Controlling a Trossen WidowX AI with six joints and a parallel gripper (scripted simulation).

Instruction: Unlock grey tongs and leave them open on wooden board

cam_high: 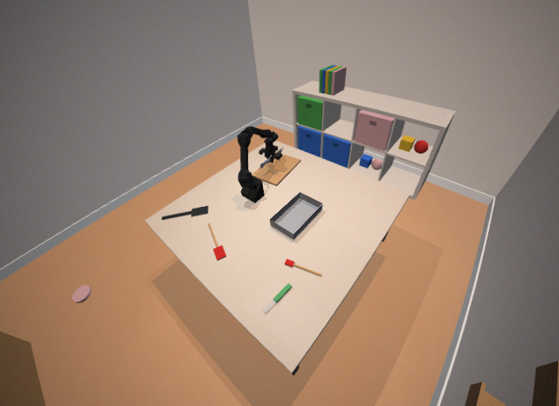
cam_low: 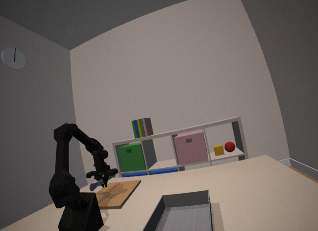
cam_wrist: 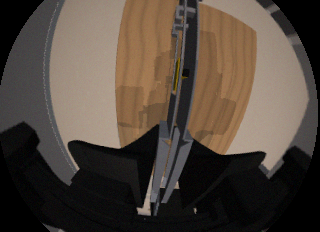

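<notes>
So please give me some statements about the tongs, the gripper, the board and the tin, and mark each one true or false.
1. The gripper is shut on the grey tongs. True.
2. The tongs lie across the roasting tin. False: the tin holds nothing; the tongs are in the gripper.
3. The gripper is above the wooden board. True.
4. In the wrist view the arms of the tongs are spread wide. False: they run close together.
5. The wooden board is inside the roasting tin. False: it lies on the table, apart from the tin.
</notes>
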